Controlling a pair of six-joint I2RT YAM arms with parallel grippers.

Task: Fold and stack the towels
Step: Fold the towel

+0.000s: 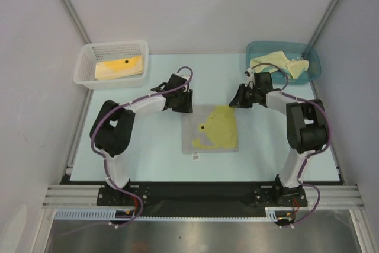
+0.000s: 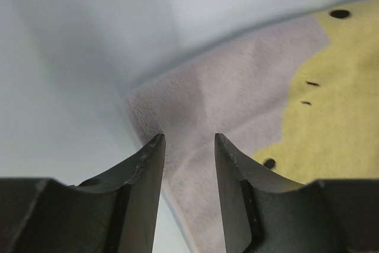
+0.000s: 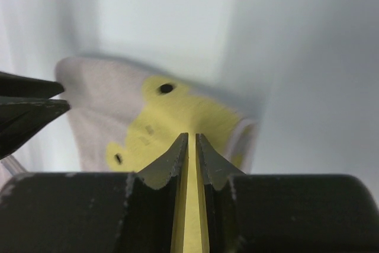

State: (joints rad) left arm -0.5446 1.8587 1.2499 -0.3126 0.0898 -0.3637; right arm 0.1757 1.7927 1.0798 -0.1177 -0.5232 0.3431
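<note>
The right gripper [image 3: 191, 136] has its jaws drawn almost together. A thin strip of yellow cloth fills the slit between them, so it appears to pinch the grey-and-yellow towel [image 1: 210, 130] at its upper right corner. The left gripper [image 2: 188, 137] stands partly open with nothing between its jaws, its fingertips just above the grey upper left corner of the same towel.

That towel lies spread at the centre of the table [image 1: 148, 152]. It is grey with a large yellow patch marked by a few dark dots, and a small tag [image 1: 195, 158] sits at its lower left edge. In the right wrist view the left arm's dark fingers reach in from the left edge of the frame, across the cloth.

At the upper left of the overhead frame a white mesh basket [image 1: 112, 48] holds a folded yellow towel [image 1: 118, 68]. At the upper right, just behind the right arm's wrist, a teal bin [image 1: 314, 63] holds crumpled pale yellow towels [image 1: 278, 62].
</note>
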